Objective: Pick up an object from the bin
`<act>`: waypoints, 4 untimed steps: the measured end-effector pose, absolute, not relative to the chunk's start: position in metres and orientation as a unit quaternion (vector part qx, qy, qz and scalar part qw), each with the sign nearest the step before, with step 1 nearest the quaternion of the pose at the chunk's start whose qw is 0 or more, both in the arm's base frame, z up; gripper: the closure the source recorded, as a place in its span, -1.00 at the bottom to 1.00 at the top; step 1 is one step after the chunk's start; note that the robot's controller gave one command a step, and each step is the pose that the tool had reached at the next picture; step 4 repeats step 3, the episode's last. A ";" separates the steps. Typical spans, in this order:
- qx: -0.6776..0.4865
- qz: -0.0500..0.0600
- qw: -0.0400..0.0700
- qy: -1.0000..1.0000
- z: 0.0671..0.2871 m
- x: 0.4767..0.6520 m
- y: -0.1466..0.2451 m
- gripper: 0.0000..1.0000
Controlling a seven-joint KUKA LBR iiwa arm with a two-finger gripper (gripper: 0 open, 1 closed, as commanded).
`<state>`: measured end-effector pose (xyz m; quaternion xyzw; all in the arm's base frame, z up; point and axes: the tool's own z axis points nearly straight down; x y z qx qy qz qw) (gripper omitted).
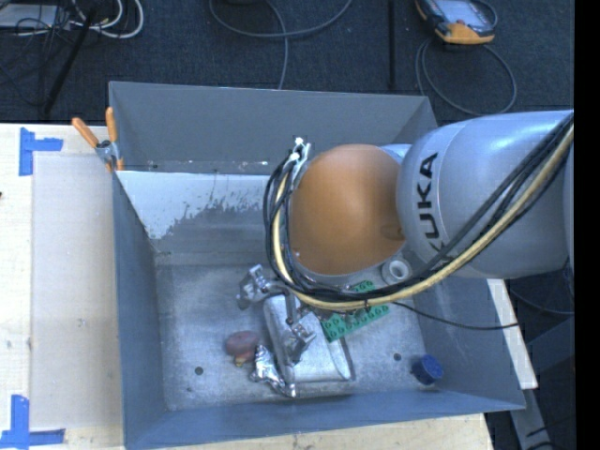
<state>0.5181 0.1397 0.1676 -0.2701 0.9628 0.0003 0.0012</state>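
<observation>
Grey metal bin (178, 251), seen from above. Toward the front-left of its floor lies a small brownish-pink rounded lump (241, 345). Just beside it on the right the metal jaws stand low over the floor; whether they are open or closed, or grip anything, cannot be told. Right of them lies a flat, clear rectangular piece (330, 362), with a green studded brick (354, 318) behind it, partly under the arm's orange cover (342, 209). A small blue thing (427, 369) sits near the front-right corner, well apart. The lump is the likeliest thing to pick. It appears light and smooth and may roll, so it is best pinched across its narrow middle. The clear piece looks slippery and lies flat, offering little edge.
</observation>
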 end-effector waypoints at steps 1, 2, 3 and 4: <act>-0.424 0.002 0.000 0.906 0.078 0.511 0.155 -1.00; -0.422 0.000 -0.003 0.906 0.078 0.511 0.153 1.00; -0.526 0.000 0.003 0.851 0.237 0.487 0.144 1.00; -0.526 0.000 0.003 0.851 0.237 0.487 0.144 1.00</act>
